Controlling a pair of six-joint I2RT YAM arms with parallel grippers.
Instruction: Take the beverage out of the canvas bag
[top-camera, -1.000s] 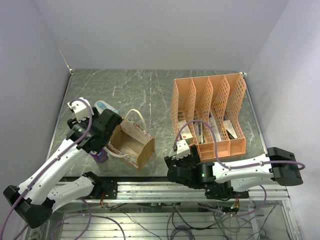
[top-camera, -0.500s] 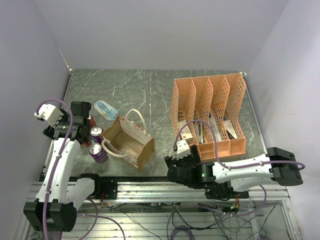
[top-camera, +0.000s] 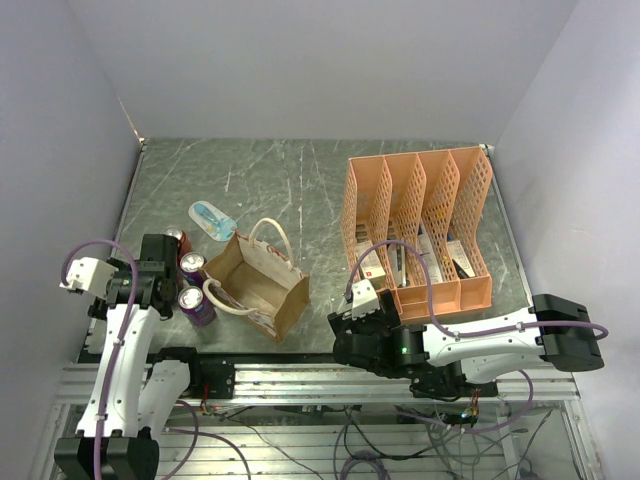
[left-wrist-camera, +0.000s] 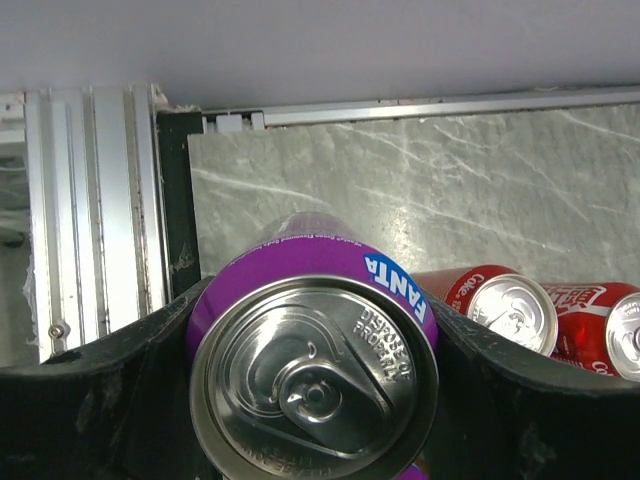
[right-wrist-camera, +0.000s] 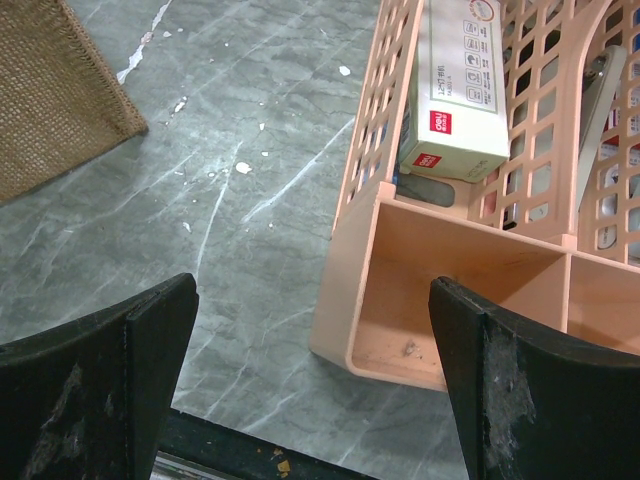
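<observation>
The purple Fanta can (top-camera: 197, 306) is the beverage, and it is held in the left gripper above the grey marbled table (top-camera: 280, 180), to the left of the canvas bag (top-camera: 290, 305), not inside it. The orange file rack (top-camera: 415, 160) is well apart on the right and has no part in this. The bag stands with its mouth open upward, and I see no can within it. Two red cans (top-camera: 190, 265) stand near the purple one.

The left gripper (top-camera: 165, 285) is at the Fanta can. In the wrist view its fingers (left-wrist-camera: 110, 390) stand at each side of the can (left-wrist-camera: 315, 370) and hold it. The right gripper (right-wrist-camera: 312, 290) is spread wide with nothing between the fingers, low over the table next to the rack.

The can is upright. Its long axis is vertical and the unopened pull-tab lid points up. I judge that it is full, so rather heavy for its size. The thin wall is stiff while the can is sealed, but smooth and a little slippery. The best hold is across the middle of the round body with moderate force, not at the rim.
</observation>
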